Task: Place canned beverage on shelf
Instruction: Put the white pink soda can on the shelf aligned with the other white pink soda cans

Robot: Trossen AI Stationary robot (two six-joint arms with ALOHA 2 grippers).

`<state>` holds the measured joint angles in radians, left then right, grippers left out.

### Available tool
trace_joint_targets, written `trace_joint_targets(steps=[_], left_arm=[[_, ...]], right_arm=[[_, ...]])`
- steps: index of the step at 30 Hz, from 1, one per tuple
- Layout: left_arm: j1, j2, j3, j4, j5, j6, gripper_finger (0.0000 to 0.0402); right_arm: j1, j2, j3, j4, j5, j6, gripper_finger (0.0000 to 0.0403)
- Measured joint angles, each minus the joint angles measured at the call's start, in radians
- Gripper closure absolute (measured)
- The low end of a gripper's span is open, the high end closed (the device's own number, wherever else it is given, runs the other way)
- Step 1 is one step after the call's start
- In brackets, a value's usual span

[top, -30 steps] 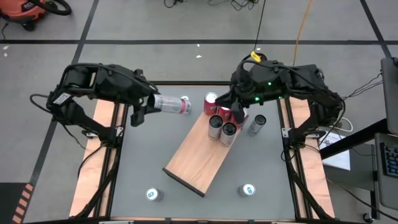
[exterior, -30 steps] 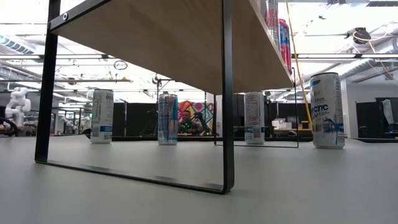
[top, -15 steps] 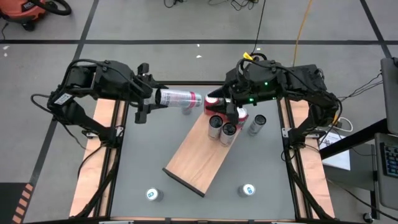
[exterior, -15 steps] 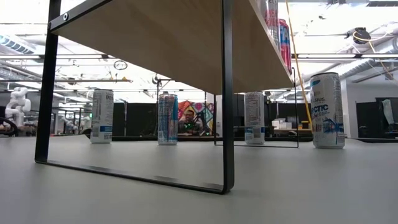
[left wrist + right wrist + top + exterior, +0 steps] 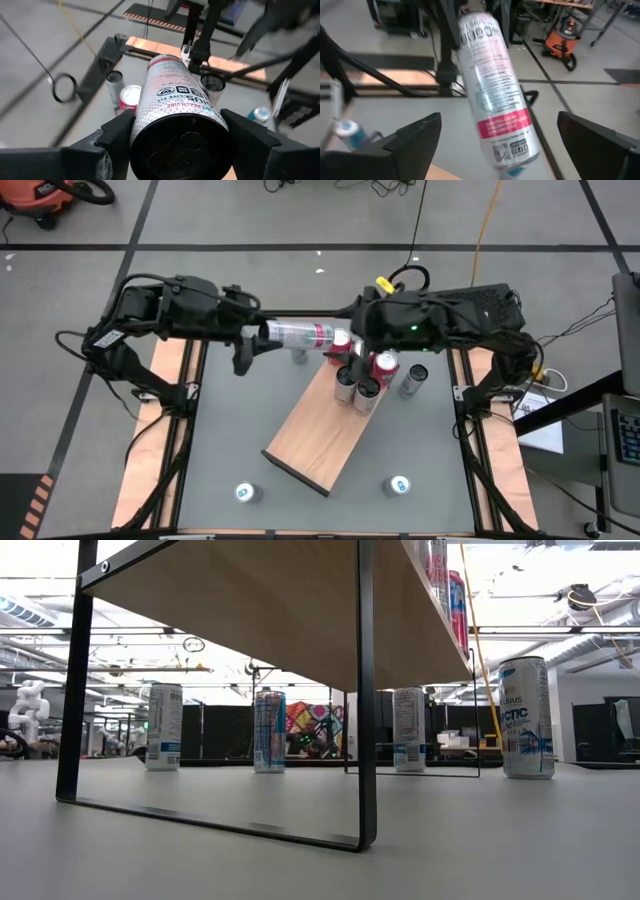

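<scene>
A white-and-pink can (image 5: 300, 335) hangs on its side above the table's far edge, with my left gripper (image 5: 262, 338) shut on it. Its free end (image 5: 512, 150) reaches between the wide-open fingers of my right gripper (image 5: 350, 348), which stand on either side without touching it. The shelf (image 5: 320, 430) is a light wooden board slanting across the table. Several cans (image 5: 367, 392) stand upright on its far end. My left gripper pinches the can's two opposite sides (image 5: 142, 125) between its two fingers, at the end nearest the wrist. The fingers come from the table's left, slanting a little down, and lie along the can. The can is lifted clear, nearly level, its free end toward the table's right.
One can (image 5: 415, 377) stands on the table right of the shelf's far end, and two more (image 5: 247, 493) (image 5: 398, 485) near the front edge. In the low view the shelf's black leg (image 5: 365, 690) and several standing cans (image 5: 526, 718) show.
My left gripper has carried the can toward the table's right and rolled a little; the can stays nearly level. My right gripper has left the cans on the shelf, moved left toward the held can, rolled and opened wide around its free end.
</scene>
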<state>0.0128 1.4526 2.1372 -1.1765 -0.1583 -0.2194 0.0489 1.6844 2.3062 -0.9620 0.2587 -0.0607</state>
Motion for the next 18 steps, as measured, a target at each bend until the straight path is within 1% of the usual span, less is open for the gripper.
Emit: trace_joint_targets(steps=[3,7,13,18], left_arm=[[0.000,0.005,-0.001,0.005,0.000,-0.135,0.0151],[0.000,0.013,-0.002,0.029,0.001,-0.273,0.0151],[0.000,0.014,-0.002,0.021,0.019,-0.415,0.0151],[0.000,0.014,-0.002,0.018,0.036,-0.488,0.0151]], right_arm=[[-0.003,0.024,0.000,0.000,0.004,-0.038,0.0028],[-0.014,0.061,0.000,0.000,0.003,-0.064,0.0028],[-0.029,0.099,0.000,-0.005,0.003,-0.078,0.0028],[-0.035,0.099,0.000,-0.015,0.003,-0.090,0.0037]])
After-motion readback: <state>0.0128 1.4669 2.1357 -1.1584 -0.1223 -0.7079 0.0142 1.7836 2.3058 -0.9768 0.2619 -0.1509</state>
